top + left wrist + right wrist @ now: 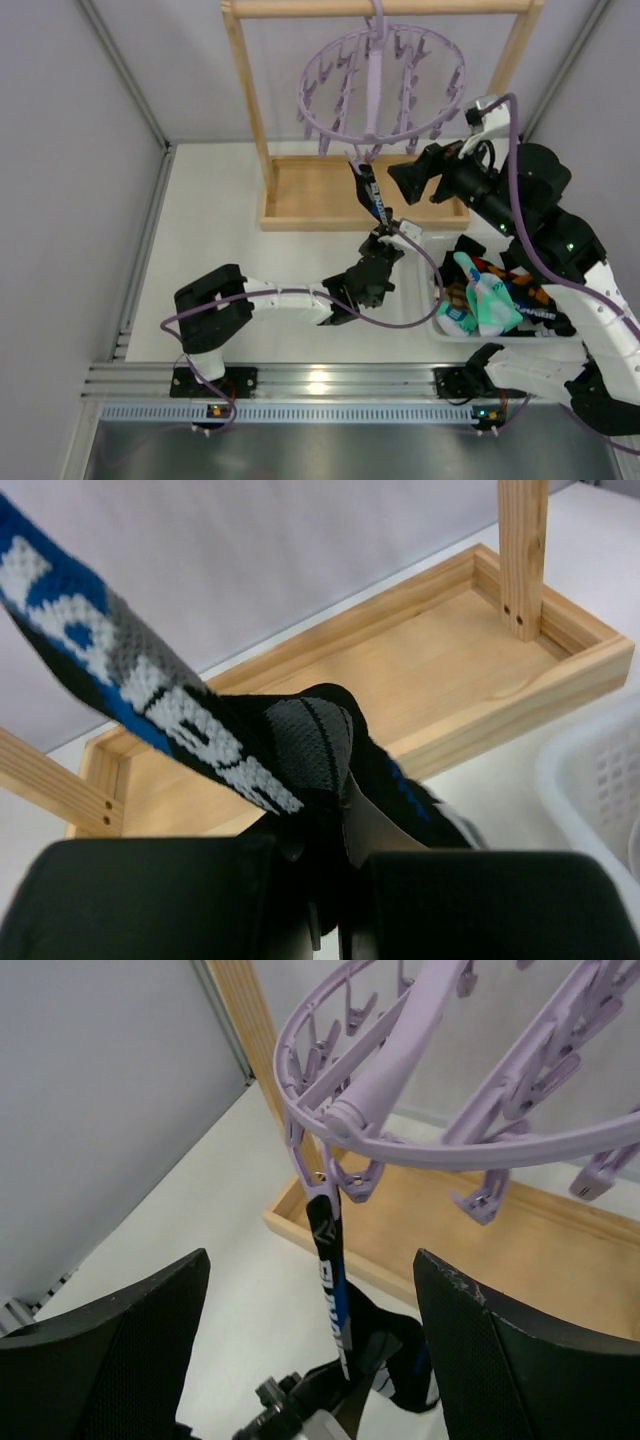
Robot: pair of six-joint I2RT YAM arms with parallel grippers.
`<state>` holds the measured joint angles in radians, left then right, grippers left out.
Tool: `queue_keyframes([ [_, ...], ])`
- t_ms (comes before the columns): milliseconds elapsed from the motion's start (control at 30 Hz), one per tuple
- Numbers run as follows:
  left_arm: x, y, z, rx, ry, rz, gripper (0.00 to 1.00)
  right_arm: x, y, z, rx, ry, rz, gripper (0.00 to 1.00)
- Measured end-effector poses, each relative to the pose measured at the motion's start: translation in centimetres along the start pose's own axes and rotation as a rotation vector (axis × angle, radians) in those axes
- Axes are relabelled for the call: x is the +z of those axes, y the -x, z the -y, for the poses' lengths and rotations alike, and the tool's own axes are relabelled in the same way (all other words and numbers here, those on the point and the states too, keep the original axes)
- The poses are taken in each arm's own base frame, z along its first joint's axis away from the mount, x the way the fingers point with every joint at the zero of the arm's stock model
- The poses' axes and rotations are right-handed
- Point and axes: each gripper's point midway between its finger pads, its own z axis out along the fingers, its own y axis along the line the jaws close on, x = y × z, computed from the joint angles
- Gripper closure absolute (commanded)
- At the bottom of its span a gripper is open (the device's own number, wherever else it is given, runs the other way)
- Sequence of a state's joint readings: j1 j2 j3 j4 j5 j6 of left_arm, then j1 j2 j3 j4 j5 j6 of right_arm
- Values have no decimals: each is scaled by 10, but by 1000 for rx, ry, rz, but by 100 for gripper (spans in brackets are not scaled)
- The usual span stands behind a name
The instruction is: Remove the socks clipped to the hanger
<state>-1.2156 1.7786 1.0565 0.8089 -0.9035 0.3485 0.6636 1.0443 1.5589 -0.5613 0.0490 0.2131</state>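
Note:
The lavender ring hanger hangs by its hook from the wooden frame's top bar; it also shows in the right wrist view. One black sock with blue and white patches hangs stretched from a clip at the ring's near edge. My left gripper is shut on the sock's lower end. My right gripper is open and empty, just right of the sock and below the ring. Several removed socks lie in the white basket.
The wooden frame rack has a tray base behind the sock and two uprights. The white basket stands at the right under my right arm. Grey walls close in on both sides.

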Motion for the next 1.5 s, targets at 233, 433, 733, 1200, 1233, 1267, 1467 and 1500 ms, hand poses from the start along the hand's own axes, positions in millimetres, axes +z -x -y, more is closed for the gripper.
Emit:
queue_keyframes([
  [233,-13,-9,11,67,27,-30,100,30,-28,0,-22,-7,-131,31],
  [433,-13,-10,8,62,42,-36,100,51,-47,1,-68,-6,-204,33],
  [733,-16,-20,8,74,39,-50,100,66,-60,15,-134,-55,-241,34],
  [1200,-24,-23,8,56,15,-47,100,105,-90,15,-161,-38,-308,45],
  [1233,-24,-22,8,54,14,-46,100,107,-91,16,-162,-41,-310,45],
  [1267,-25,-22,9,51,12,-45,100,108,-91,17,-162,-45,-306,46],
  [1467,-28,-17,12,36,-3,-36,100,116,-76,16,-158,-64,-234,47],
  [1500,-29,-17,12,35,-5,-35,100,118,-74,17,-155,-70,-221,48],
])
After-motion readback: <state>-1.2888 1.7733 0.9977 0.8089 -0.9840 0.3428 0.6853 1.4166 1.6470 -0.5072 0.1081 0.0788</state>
